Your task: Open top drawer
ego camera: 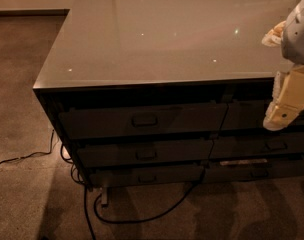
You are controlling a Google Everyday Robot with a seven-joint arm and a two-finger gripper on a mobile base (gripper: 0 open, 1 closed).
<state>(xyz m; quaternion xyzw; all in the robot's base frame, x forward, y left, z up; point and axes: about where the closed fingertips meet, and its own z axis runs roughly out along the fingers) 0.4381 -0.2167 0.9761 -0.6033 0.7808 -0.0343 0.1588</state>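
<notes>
The top drawer [142, 120] is the wide dark grey front just under the glossy countertop [162, 34], in the left stack. It is closed, and its small rectangular pull handle [144, 120] sits at its centre. Two shallower drawers [144, 154] with like handles lie below it. My gripper [284, 109] is the cream-coloured part hanging at the right edge of the view, in front of the right-hand stack, well to the right of the top drawer's handle and apart from it.
The right-hand drawer stack [264, 134] stands behind my gripper. Black cables [87, 204] run over the carpet at the cabinet's left foot and along its front. Brown carpet floor [22, 109] lies to the left and in front.
</notes>
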